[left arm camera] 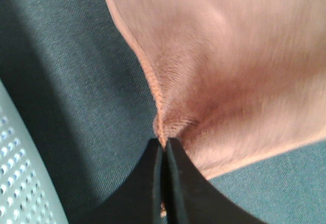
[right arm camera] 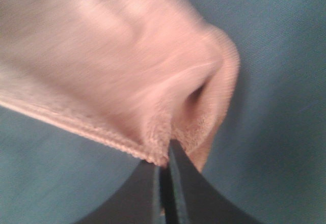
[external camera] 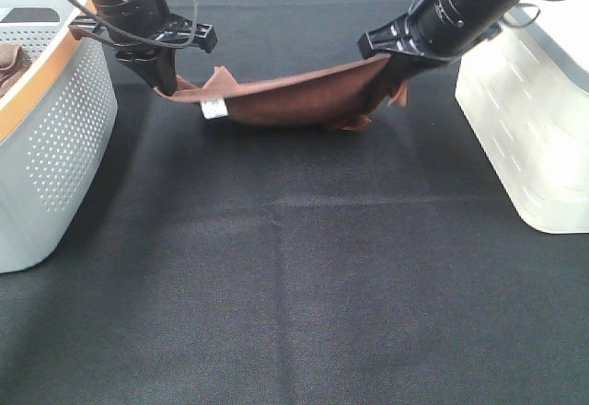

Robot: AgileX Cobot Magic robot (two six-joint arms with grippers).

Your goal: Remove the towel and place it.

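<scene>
At the tips of the left gripper (left arm camera: 164, 143), the two black fingers (left arm camera: 147, 183) are pressed flat together on a thin pinch of hem. They hold one corner of the reddish-brown, square microfibre towel (left arm camera: 229, 71) and nothing else. Opposite, the right gripper (right arm camera: 164, 159) is clamped just as tightly on the far corner, the plush bunching into a small fold where the jaws bite.

Between the two grips the towel hangs like a shallow hammock, its top edge drawn nearly straight. Its belly sags toward the black fabric-covered table (external camera: 294, 295), and from here I cannot tell whether the lowest fold touches it. A small white tag (external camera: 214, 108) dangles near the left-hand corner.

Further left stands a grey perforated plastic basket (external camera: 55, 147) with an orange rim and a darker brown bunched cloth (external camera: 7, 63) inside. Further right is a white slotted plastic basket (external camera: 525, 120).

To my eye the laying-down comes next. Both arms should move together at one height, with that top edge taut. Once the belly meets the table, drawing the corners along would let the cloth unroll flat before either grip lets go. Both holds are slim, so any sudden pull apart could slip a corner.
</scene>
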